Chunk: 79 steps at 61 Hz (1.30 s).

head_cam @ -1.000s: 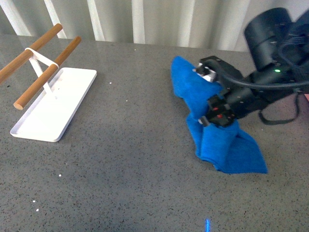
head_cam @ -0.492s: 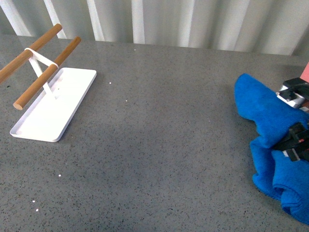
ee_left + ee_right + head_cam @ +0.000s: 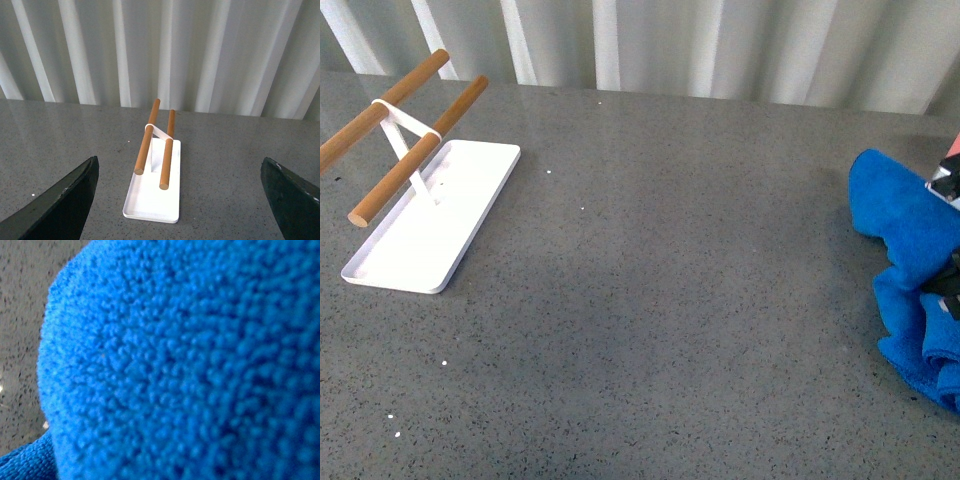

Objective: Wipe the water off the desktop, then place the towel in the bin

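- At the tabletop point(image 3: 650, 330)'s far right edge, the towel point(image 3: 905, 220) is sliding out of the front view, further right than half a second ago.
- Right gripper point(image 3: 946, 236) jaws are pinching it.
- Left gripper point(image 3: 178, 162) jaws are hanging spread wide.

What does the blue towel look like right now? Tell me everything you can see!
The towel is bright blue, thick and fluffy. Its nubbly plush pile fills most of the right wrist view. It is bunched into soft folds and rolls, not spread flat. It sits at the far right of the front view, partly cut off by the edge. The right gripper pinches it, and white and black gripper parts poke from the folds. It hangs low over the grey desktop; I cannot tell if it touches.
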{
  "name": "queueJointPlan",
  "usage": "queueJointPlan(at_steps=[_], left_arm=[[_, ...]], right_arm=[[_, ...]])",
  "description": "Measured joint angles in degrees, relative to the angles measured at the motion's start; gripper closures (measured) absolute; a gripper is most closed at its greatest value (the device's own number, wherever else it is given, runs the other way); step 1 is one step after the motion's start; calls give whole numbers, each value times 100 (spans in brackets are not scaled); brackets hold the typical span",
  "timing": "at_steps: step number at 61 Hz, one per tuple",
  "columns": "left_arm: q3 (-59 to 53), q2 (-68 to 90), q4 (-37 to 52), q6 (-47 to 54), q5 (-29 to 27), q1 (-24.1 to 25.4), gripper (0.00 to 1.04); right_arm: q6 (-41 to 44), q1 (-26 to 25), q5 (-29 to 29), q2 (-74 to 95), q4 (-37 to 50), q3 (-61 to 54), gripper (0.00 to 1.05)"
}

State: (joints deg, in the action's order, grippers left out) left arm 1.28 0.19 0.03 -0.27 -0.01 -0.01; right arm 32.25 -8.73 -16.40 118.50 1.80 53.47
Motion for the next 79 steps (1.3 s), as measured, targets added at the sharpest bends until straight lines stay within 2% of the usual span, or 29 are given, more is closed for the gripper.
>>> queueJointPlan(at_steps=[18,28,43,60,71,79], left_arm=[[0,0,0,0,0,0,7],[0,0,0,0,0,0,7],[0,0,0,0,0,0,7],[0,0,0,0,0,0,7],[0,0,0,0,0,0,7],[0,0,0,0,0,0,7]], right_arm=[[-566,382,9,-658,-149,850,100],[-595,310,282,-1423,-114,1204,100],[-479,-645,238,-2310,-177,1244,100],[-343,-1873,28,-2181,-446,1268,100],[-232,-2376,81,-1659,-557,1360,100],[-236,-2461,118,-1123,-693,1685,100]])
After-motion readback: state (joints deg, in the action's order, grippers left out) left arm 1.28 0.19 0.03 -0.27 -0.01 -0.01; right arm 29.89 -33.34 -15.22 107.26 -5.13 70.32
